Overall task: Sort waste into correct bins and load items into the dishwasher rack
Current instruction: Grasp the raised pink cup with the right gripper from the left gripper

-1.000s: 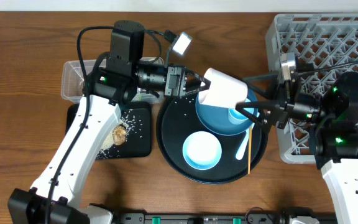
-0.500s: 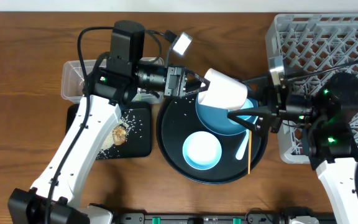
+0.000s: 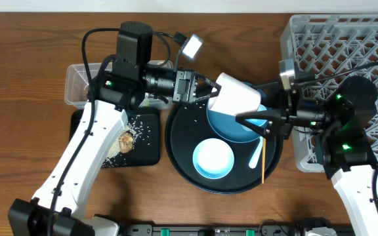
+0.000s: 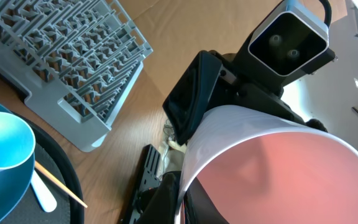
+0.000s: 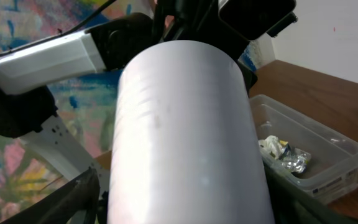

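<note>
My left gripper (image 3: 206, 92) is shut on the rim of the pinkish-white cup (image 3: 236, 96) and holds it tilted above the dark blue plate (image 3: 223, 127). In the left wrist view the cup's pink inside (image 4: 278, 174) fills the lower right, with its rim pinched between my fingers (image 4: 180, 200). My right gripper (image 3: 249, 102) is open, with one finger on each side of the cup. In the right wrist view the cup's white wall (image 5: 185, 124) fills the frame between my fingers (image 5: 185, 211). The grey dishwasher rack (image 3: 346, 52) is at the right.
A large round black tray (image 3: 176, 151) holds the plate, a light blue bowl (image 3: 213, 158), a light blue cup (image 3: 251, 122), a spoon (image 3: 258, 155) and a chopstick (image 3: 264, 165). The clear tub (image 3: 77, 82) holds wrappers (image 5: 288, 155). The black rectangular tray (image 3: 146, 147) holds rice and a brown lump (image 3: 126, 141).
My right gripper has moved left from the rack side and now straddles the cup. My left arm and the cup have stayed still.
</note>
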You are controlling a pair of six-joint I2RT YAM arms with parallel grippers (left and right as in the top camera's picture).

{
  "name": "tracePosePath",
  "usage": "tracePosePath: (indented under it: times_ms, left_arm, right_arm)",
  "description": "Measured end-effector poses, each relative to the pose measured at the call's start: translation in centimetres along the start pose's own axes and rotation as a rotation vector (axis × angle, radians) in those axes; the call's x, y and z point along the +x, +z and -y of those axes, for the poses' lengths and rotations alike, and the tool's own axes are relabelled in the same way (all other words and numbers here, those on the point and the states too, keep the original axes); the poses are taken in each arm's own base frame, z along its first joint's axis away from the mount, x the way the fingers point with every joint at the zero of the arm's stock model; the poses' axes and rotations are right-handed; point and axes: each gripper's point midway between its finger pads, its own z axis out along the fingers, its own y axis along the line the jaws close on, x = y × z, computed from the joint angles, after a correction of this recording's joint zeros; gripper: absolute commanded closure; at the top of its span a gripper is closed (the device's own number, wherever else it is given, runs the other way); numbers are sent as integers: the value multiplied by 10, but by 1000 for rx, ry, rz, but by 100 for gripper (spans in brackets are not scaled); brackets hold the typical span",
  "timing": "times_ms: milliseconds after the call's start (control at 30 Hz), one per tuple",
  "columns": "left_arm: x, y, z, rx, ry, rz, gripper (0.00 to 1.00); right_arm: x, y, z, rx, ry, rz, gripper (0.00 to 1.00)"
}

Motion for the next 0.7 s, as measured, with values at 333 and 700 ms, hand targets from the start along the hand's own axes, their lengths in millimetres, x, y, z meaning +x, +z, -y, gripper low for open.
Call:
tracePosePath:
  times_ms: [333,700]
  left_arm:
    - [-1,-2,-1,-4,0,6,94]
    - [-3,-6,0,4,7,11,93]
  right_arm:
    - [3,7,7,6,2,-4,55]
    - [-4,7,4,-2,-31,14,60]
